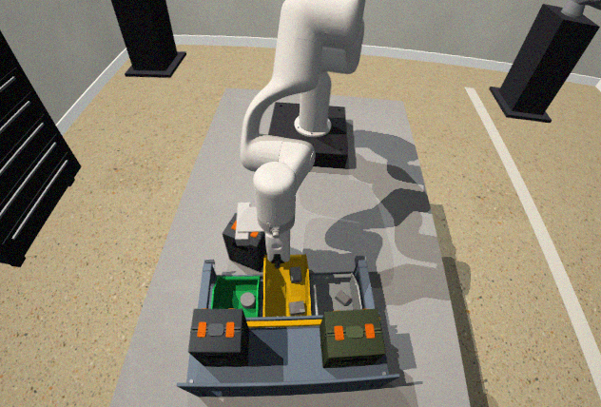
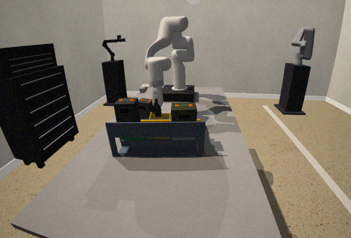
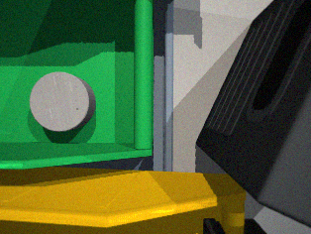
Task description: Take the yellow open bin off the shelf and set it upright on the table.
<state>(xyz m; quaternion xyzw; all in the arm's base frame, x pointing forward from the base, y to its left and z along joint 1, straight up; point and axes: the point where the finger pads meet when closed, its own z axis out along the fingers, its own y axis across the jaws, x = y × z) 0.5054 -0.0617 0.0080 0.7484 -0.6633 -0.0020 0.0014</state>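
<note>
The yellow open bin (image 1: 286,291) is held lifted above the middle of the grey-blue shelf (image 1: 286,349), between a green bin (image 1: 235,293) and a pale grey bin (image 1: 339,296). Two grey parts (image 1: 296,305) lie inside the yellow bin. My gripper (image 1: 278,261) points down at the bin's rear end and is shut on its rear rim. In the wrist view the yellow rim (image 3: 109,198) fills the bottom, and the green bin with a grey disc (image 3: 60,101) lies beyond it. In the exterior view the gripper (image 2: 156,112) meets the yellow bin (image 2: 158,117) above the shelf top.
A black case (image 1: 217,336) and an olive case (image 1: 353,337), both with orange latches, stand on the shelf's front. Another black case (image 1: 244,246) lies tilted on the table just behind the shelf, and it also shows in the wrist view (image 3: 267,114). The arm's base (image 1: 310,133) is further back.
</note>
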